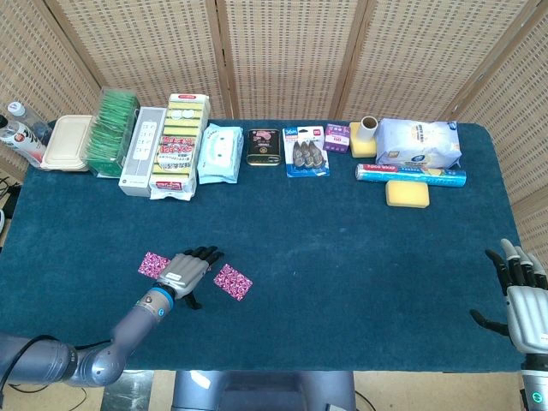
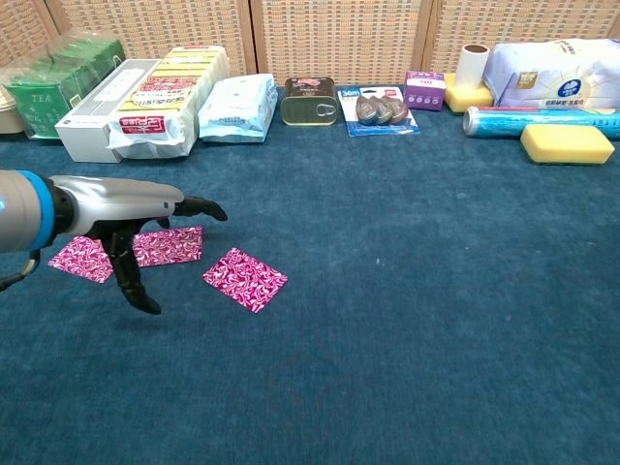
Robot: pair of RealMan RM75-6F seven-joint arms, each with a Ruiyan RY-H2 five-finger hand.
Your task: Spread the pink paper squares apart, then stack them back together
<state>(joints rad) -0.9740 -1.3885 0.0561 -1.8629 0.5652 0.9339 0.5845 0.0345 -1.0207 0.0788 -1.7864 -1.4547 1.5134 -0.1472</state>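
Observation:
Three pink patterned paper squares lie near the table's front left. One square lies apart on the right, also seen from the head camera. A middle square sits under my left hand. The leftmost square lies beside it, in the head view. My left hand hovers over the middle square with fingers stretched out and thumb pointing down, holding nothing; in the head view the left hand covers that square. My right hand stays at the front right edge, fingers apart and empty.
A row of goods lines the far edge: a green tea box, a white box, a wipes pack, a tin, a blue roll and a yellow sponge. Blue cloth covers the table.

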